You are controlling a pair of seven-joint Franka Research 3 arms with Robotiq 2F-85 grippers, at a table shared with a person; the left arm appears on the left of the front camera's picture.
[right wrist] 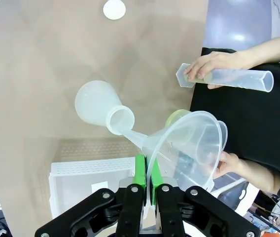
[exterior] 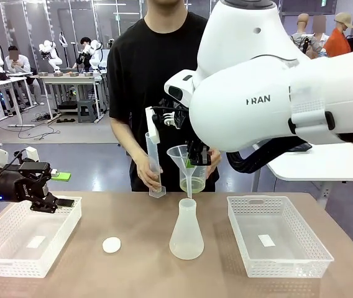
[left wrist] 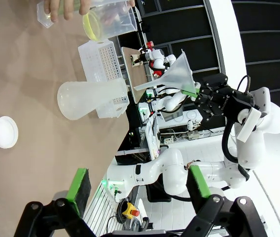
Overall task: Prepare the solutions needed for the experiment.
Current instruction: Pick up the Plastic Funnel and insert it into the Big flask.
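A frosted conical flask (exterior: 186, 233) stands mid-table, with a white cap (exterior: 111, 244) lying to its left. My right gripper (exterior: 198, 155) is shut on the rim of a clear funnel (exterior: 181, 155). The funnel's stem points down at the flask's mouth. Just behind it, the person holds a beaker with the pale yellow solutions (exterior: 192, 184) in one hand and a tall measuring cylinder (exterior: 155, 164) in the other. In the right wrist view the funnel (right wrist: 189, 143) is pinched between the green pads (right wrist: 140, 170) above the flask (right wrist: 98, 106). My left gripper (exterior: 49, 202) hangs open over the left basket.
A white mesh basket (exterior: 15, 257) sits at the table's left and another (exterior: 276, 264) at its right. The person stands close at the far edge. My right arm's bulk fills the upper right of the front view.
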